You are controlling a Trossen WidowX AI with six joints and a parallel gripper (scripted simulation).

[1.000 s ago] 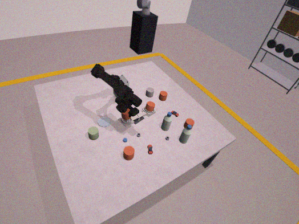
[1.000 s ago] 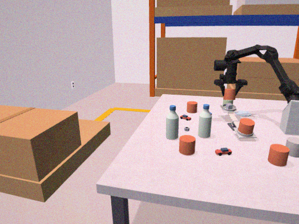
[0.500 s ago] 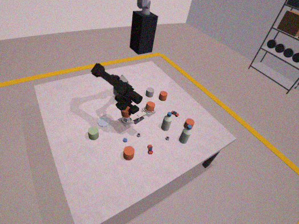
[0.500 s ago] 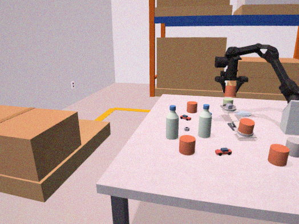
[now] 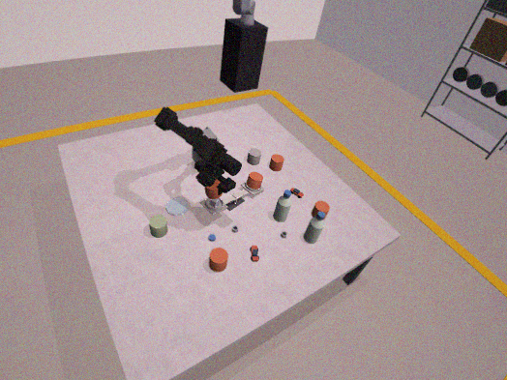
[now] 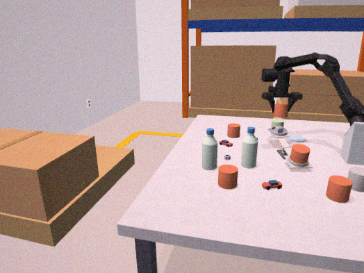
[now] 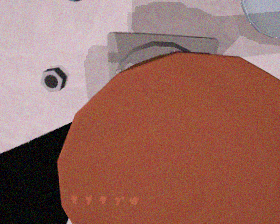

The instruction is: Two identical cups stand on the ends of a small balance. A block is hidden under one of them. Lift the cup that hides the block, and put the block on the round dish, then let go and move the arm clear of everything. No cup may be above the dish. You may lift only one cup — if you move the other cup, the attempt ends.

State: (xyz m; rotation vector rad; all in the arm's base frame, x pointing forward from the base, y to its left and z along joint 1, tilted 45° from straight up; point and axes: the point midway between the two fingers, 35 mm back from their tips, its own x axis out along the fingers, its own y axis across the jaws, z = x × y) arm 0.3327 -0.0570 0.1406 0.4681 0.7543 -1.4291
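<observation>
My gripper is shut on an orange cup and holds it upright above one end of the balance. This lifted cup fills much of the wrist view. A small grey block sits uncovered on the pan below it. The other orange cup stands on the balance's opposite pan. The pale blue round dish lies beside the balance, with nothing on it.
A green cup stands beyond the dish. Two bottles, loose orange cups, a grey cup, toy cars and nuts stand around the balance.
</observation>
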